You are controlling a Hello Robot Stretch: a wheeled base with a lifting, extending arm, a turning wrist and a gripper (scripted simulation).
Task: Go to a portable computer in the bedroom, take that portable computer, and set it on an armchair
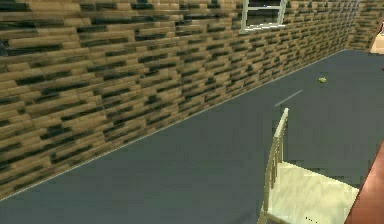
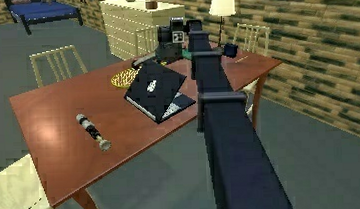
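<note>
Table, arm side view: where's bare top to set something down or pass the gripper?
Table: bare between the cylinder and the laptop, and from the cylinder to the left corner. Crowded at the far side, where yellow disc, laptop and arm meet.

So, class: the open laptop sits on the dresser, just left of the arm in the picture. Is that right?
Not quite. The laptop sits on the wooden table, not on the dresser, which stands beyond the table. The arm side view shows this. The rest holds: the laptop is open, just left of the arm.
</note>
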